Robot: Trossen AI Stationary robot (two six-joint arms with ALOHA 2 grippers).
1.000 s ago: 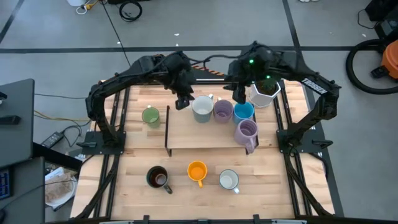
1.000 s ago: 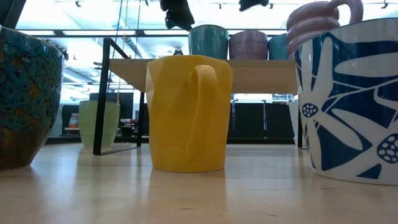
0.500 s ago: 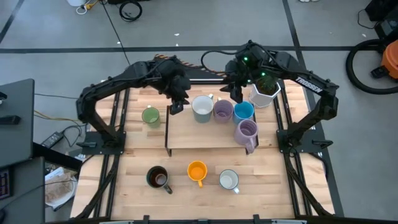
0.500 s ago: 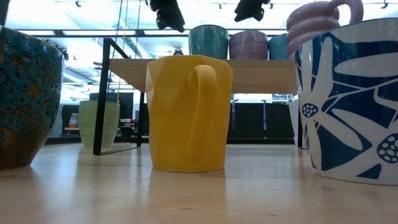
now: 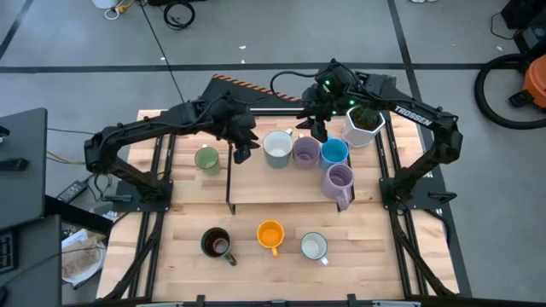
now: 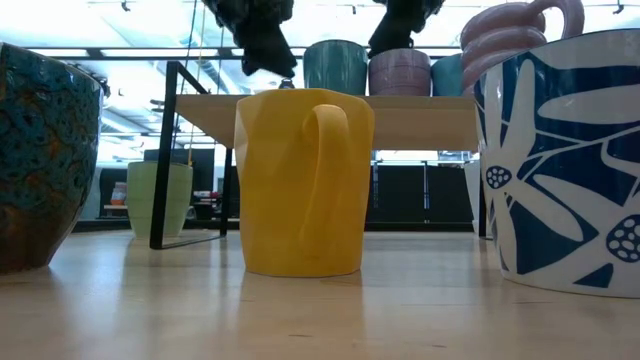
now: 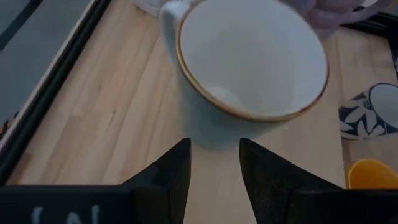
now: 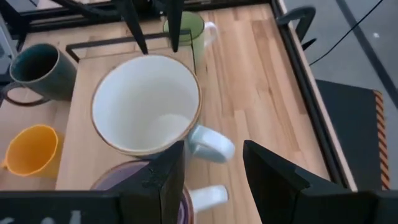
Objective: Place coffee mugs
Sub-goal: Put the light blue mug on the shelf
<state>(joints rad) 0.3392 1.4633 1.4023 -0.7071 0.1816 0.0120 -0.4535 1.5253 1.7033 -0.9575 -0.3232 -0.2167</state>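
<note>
A white mug (image 5: 277, 147) stands on the raised wooden shelf (image 5: 273, 183), in a row with a lavender mug (image 5: 306, 151) and a blue mug (image 5: 333, 153). A taller lavender mug (image 5: 338, 182) stands nearer on the shelf. My left gripper (image 5: 242, 153) hovers open just left of the white mug (image 7: 249, 68). My right gripper (image 5: 317, 130) hangs open at its far right, and the handle (image 8: 209, 143) lies ahead of its fingers. The green mug (image 5: 206, 159) stands on the table left of the shelf. The dark brown (image 5: 216, 243), orange (image 5: 270, 234) and pale grey-white (image 5: 314, 246) mugs stand near the near edge.
The white faceted planter with a cactus (image 5: 363, 124) stands at the shelf's far right corner, under my right arm. The shelf's black frame post (image 5: 230, 179) rises between the green mug and the shelf. Bare wood shows on the shelf's left half and on the table's outer sides.
Both grippers have come down toward the white mug. The left one moved toward the table's left and near edges as it sank. The right one drifted slightly left. No mug has moved.
</note>
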